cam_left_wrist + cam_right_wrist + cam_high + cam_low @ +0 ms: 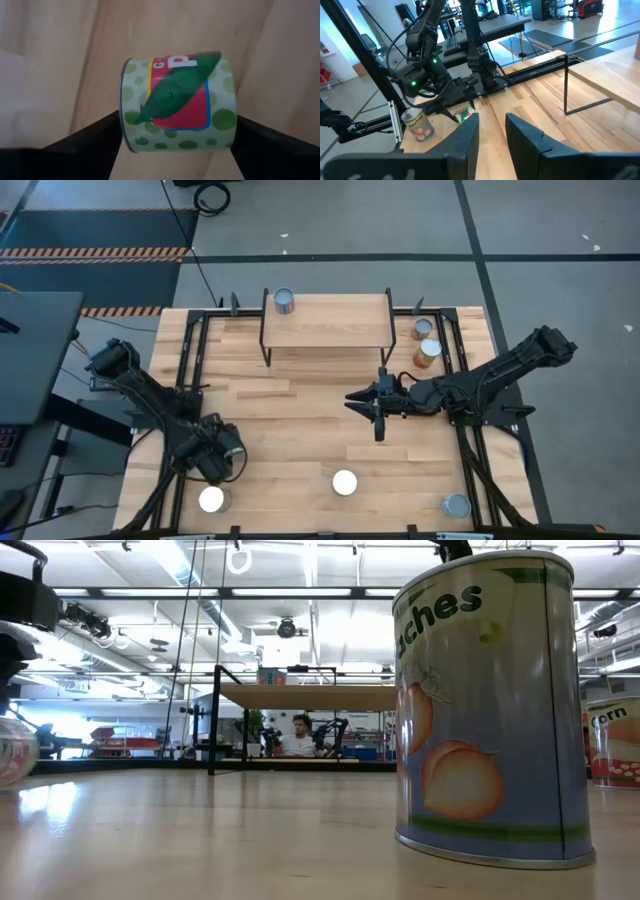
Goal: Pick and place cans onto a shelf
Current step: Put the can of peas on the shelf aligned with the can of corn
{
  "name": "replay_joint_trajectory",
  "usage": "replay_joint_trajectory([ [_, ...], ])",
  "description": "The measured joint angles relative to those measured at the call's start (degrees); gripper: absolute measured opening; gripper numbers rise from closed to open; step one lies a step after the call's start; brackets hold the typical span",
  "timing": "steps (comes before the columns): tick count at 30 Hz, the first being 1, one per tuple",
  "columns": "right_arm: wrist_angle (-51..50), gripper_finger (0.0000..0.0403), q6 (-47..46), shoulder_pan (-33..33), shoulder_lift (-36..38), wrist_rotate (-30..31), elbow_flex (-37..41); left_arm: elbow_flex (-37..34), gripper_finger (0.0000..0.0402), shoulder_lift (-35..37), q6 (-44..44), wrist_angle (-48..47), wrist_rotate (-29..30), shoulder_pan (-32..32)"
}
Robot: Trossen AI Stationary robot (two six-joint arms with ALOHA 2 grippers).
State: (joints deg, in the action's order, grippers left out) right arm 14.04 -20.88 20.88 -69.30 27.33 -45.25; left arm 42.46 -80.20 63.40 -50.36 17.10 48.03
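Clearly, the shelf (327, 321) at upper centre of the high view bears one can (284, 302). Lower left, the left gripper (213, 470) stands wide open astride the pea can (178, 102); closing off-centre could tip it. The right gripper (377, 408), part open and empty, waits mid-frame.

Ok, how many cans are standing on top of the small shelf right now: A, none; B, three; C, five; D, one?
D: the high view shows a single can at the left back corner of the shelf, with the rest of its plank bare; the other cans sit on the tabletop.
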Motion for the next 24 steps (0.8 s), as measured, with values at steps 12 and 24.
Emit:
replay_joint_trajectory([
  [12, -0.20, 0.0103, 6.11, 1.98, 0.03, 2.61, 0.00, 5.49, 0.0261, -1.40, -4.86, -0.63, 5.98, -1.60],
  [24, -3.98, 0.0103, 12.52, 2.22, 5.55, 22.45, 0.02, 32.68, 0.0269, -3.08, -33.38, -10.89, 33.87, -17.18],
])
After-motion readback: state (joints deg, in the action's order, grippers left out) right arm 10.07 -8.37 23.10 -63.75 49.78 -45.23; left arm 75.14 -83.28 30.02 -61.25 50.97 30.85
